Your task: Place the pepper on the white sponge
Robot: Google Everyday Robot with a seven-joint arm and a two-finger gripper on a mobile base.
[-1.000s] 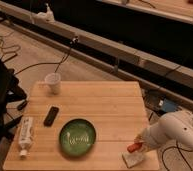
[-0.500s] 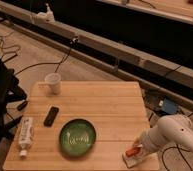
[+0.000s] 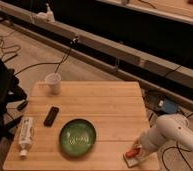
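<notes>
The gripper [image 3: 138, 148] is low over the near right corner of the wooden table [image 3: 105, 105], at the end of the white arm [image 3: 172, 131] that reaches in from the right side. It is directly at the pepper [image 3: 134, 152], but whether it pinches the pepper or is spread apart, I cannot tell. The pepper is a small orange-red piece and it lies on top of the white sponge [image 3: 131, 158], touching it. The white sponge rests flat on the table, very close to the near edge and close to the right edge. To the left of it, well apart, a green plate [image 3: 77, 136] sits on the table, with some pale marks in its middle. Further left, a dark flat object [image 3: 51, 116] lies on the wood, and near the left edge a white tube-like bottle [image 3: 25, 135] lies on its side. A white cup [image 3: 53, 83] stands upright near the far left corner of the table. Behind the table, black cables [image 3: 50, 62] run over the floor, and on the floor to the right of the table a blue object [image 3: 168, 106] is visible.
</notes>
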